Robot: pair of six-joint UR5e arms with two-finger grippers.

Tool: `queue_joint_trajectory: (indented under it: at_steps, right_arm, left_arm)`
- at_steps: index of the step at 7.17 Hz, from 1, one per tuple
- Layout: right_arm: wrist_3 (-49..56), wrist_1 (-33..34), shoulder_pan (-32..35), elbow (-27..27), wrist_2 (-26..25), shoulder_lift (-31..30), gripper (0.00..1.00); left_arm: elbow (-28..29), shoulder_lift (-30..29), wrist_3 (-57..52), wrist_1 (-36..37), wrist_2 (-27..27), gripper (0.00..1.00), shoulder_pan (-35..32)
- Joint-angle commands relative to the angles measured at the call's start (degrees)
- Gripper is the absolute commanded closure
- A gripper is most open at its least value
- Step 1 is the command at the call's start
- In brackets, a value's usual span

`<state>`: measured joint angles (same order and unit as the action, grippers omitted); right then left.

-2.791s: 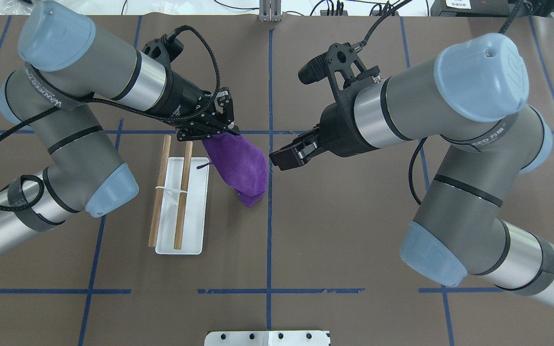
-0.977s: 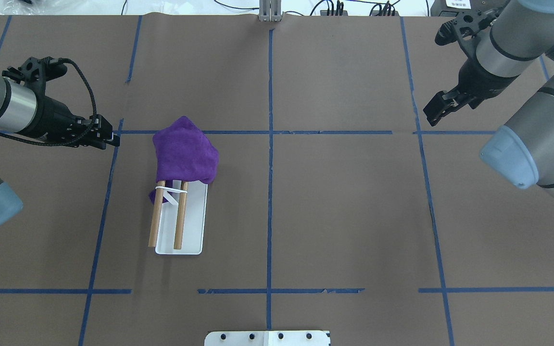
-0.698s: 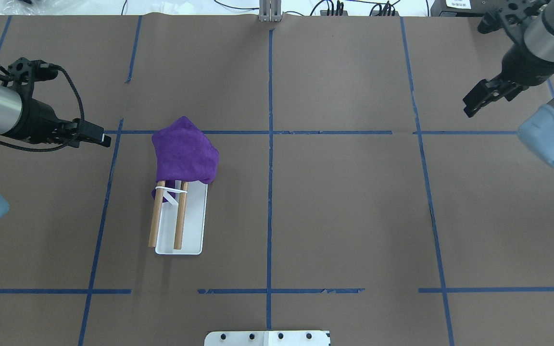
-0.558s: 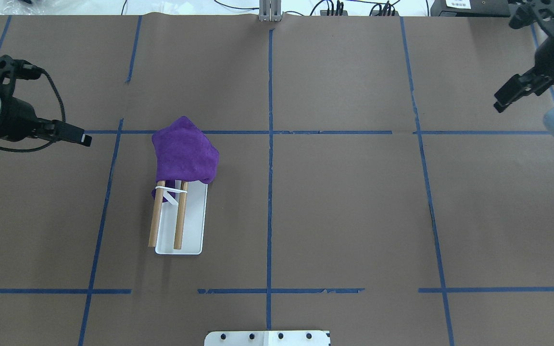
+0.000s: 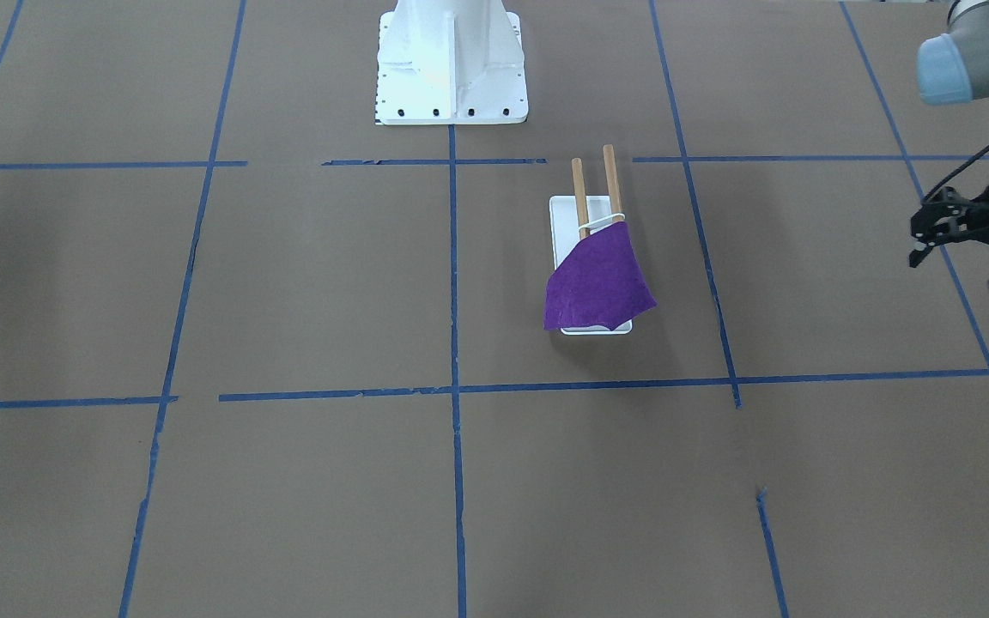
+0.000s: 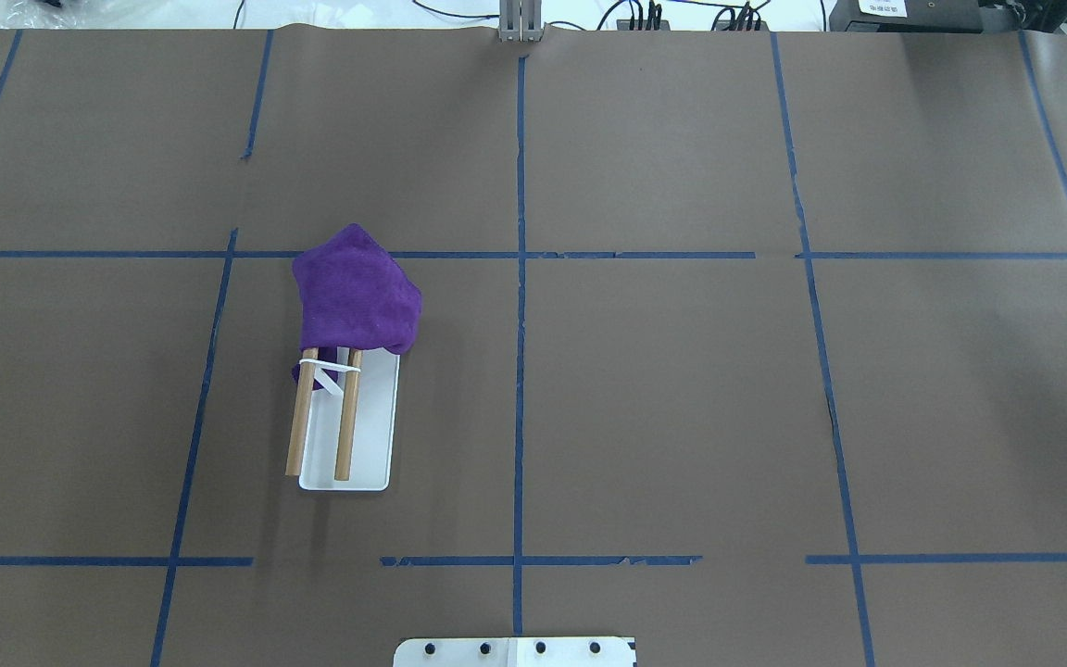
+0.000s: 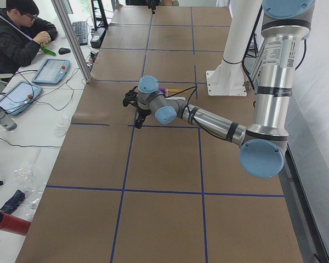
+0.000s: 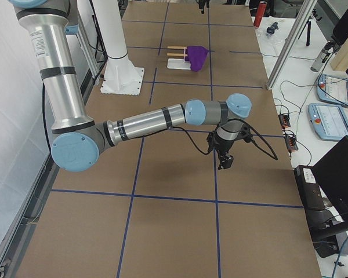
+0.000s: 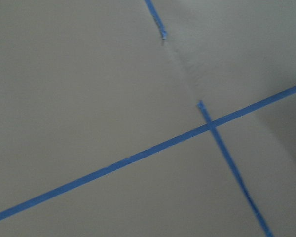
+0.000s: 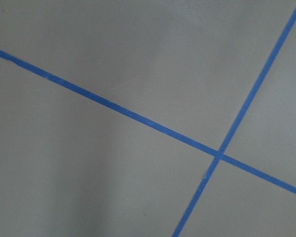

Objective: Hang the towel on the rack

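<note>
The rack (image 6: 371, 445) stands on my left half of the counter (image 6: 682, 389), its two dowels running away from me. The towel (image 6: 357, 301) is draped over their far ends and covers that end of the base. The pedestal (image 5: 452, 69) sits nearer to me than the rack and off to its right, while my left gripper (image 5: 956, 273) hangs well to the rack's left, well in from the counter's edge, and my right gripper (image 8: 225, 164) is over the counter's right end, far from both.

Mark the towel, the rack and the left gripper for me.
towel (image 6: 356, 295), overhead exterior view, middle of the draped cloth.
rack (image 6: 373, 435), overhead exterior view, bare part of its white base.
left gripper (image 5: 954, 273), exterior front-facing view, midway between its open fingertips.
</note>
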<state>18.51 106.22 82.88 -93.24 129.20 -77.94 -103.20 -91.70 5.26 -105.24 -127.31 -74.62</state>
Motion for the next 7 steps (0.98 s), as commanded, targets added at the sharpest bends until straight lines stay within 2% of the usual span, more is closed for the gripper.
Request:
queue_joint_trajectory:
  at_steps: [1, 2, 4, 5, 6, 7]
  right_arm:
    - [1.1, 0.0, 6.6, 5.0, 3.6, -2.5, 0.0]
    - [0.8, 0.0, 8.0, 5.4, 5.3, -3.9, 0.0]
    - [-0.7, -1.4, 8.0, 5.2, 5.3, -4.9, 0.0]
    - [-2.0, -2.4, 8.0, 5.2, 5.3, -4.9, 0.0]
    - [-2.2, -2.9, 8.0, 5.2, 5.3, -4.9, 0.0]
    - [-2.2, -3.0, 8.0, 5.1, 5.2, -4.9, 0.0]
  left_arm:
    - [2.4, 5.6, -6.3, 2.1, 0.2, 0.0, -10.1]
    - [3.2, 8.7, -6.1, 0.3, 0.1, 0.0, -10.5]
    - [4.1, 10.2, -6.2, 0.1, -0.5, 0.0, -13.6]
    - [4.1, 10.6, -6.1, 1.3, -5.4, 0.0, -15.1]
    - [4.1, 10.1, -6.2, 6.0, -9.5, 0.0, -15.3]
    - [3.1, 10.0, -6.3, 8.6, -9.4, 0.0, -15.4]
